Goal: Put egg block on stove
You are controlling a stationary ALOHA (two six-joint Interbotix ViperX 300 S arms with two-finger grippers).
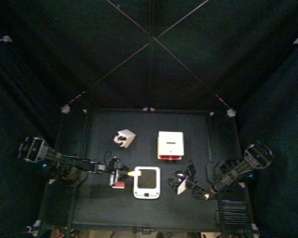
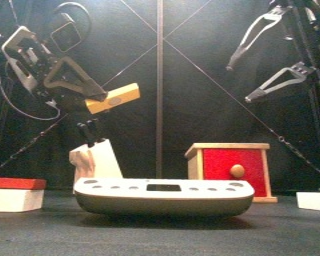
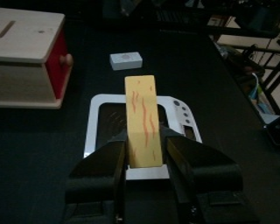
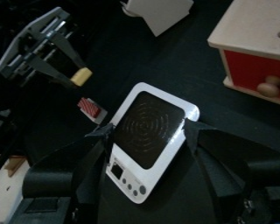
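Observation:
My left gripper point(image 3: 145, 147) is shut on a tan wooden block point(image 3: 143, 118) with brown wavy streaks. It holds the block in the air above the white stove point(image 3: 175, 121) with a dark round hob. The front view shows the block point(image 2: 115, 98) tilted, well above the stove point(image 2: 163, 197). In the top view the left gripper point(image 1: 118, 176) is at the stove's point(image 1: 146, 182) left edge. My right gripper point(image 4: 154, 144) is open and empty, above the stove point(image 4: 149, 131); it hangs high at the right point(image 2: 263, 88). I see nothing that reads clearly as an egg.
A wooden box with a red front and a knob point(image 2: 234, 170) stands right of the stove, behind it point(image 1: 173, 144). A white piece point(image 2: 93, 160) stands at the back left. A red-and-white block point(image 2: 13, 193) lies at the front left, a small white block point(image 3: 126, 59) farther off.

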